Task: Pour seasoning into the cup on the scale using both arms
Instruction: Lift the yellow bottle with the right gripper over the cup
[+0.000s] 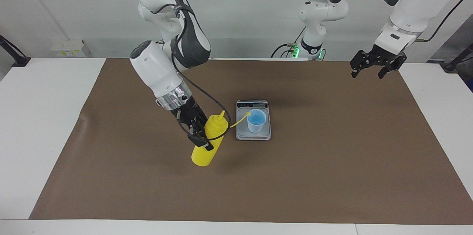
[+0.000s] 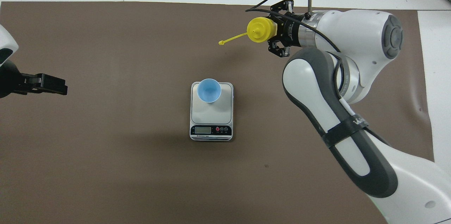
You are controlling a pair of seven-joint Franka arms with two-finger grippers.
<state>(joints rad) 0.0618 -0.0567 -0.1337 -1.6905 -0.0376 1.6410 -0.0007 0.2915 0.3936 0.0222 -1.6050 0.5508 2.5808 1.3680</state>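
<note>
Gripping the bottle [image 1: 207, 140] around its body, the right pincer [image 1: 199, 137] is clenched on it and carries it in the air over the brown mat [image 1: 295, 176], beside the scale [image 1: 253, 137] toward the right arm's end of the worktop [image 1: 37, 116]; the bottle tilts, its nozzle [image 1: 222, 113] leaning toward the scale, its base lower and pointing away from the robots; its tethered cap [image 1: 248, 113] sticks out on a thin strap toward the cup [image 1: 256, 121], the cap's tip showing at the cup's rim in the facing view, though the overhead view shows the strap clear of the cup; whether it touches I cannot tell from the facing view alone.

The cup stands upright on the scale's plate, at the end farther from the robots; the display strip [image 2: 210, 130] lies at the end nearer to them; the scale sits near the middle of the mat.

The left pincer [image 1: 373, 68] waits released, fingers spread, raised over the mat's side at the left arm's end, well apart from the scale.
</note>
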